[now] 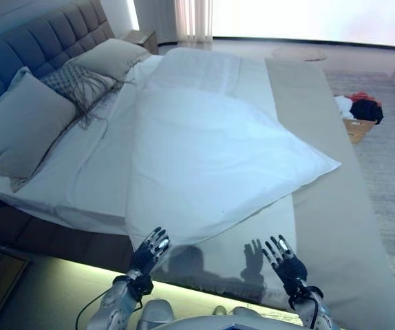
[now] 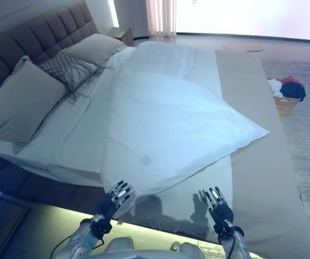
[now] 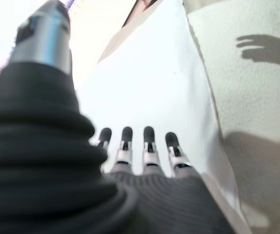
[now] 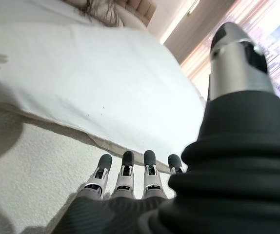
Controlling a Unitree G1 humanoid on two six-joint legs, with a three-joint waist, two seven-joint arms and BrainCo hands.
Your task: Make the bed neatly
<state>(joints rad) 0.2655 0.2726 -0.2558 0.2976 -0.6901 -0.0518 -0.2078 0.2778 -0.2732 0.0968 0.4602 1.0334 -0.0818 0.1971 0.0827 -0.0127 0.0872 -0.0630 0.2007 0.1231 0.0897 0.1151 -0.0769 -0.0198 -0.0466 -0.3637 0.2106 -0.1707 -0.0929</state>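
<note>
A white duvet point(image 1: 204, 151) lies crooked across the bed, one corner pointing to the right over the beige bed cover point(image 1: 335, 206). White sheet shows at the left, with grey pillows point(image 1: 22, 124) and a fringed cushion point(image 1: 80, 82) by the padded headboard. My left hand point(image 1: 149, 251) is open, fingers straight, at the duvet's near edge; its fingers point(image 3: 147, 146) point at the white cloth. My right hand point(image 1: 285, 260) is open above the beige cover, short of the duvet edge point(image 4: 106, 141). Neither holds anything.
A padded grey headboard point(image 1: 32, 41) runs along the left. A box with clothes point(image 1: 359, 113) stands on the grey carpet at the right. A nightstand point(image 1: 142, 38) is at the far corner by the curtain. A lit strip runs under the bed's near side.
</note>
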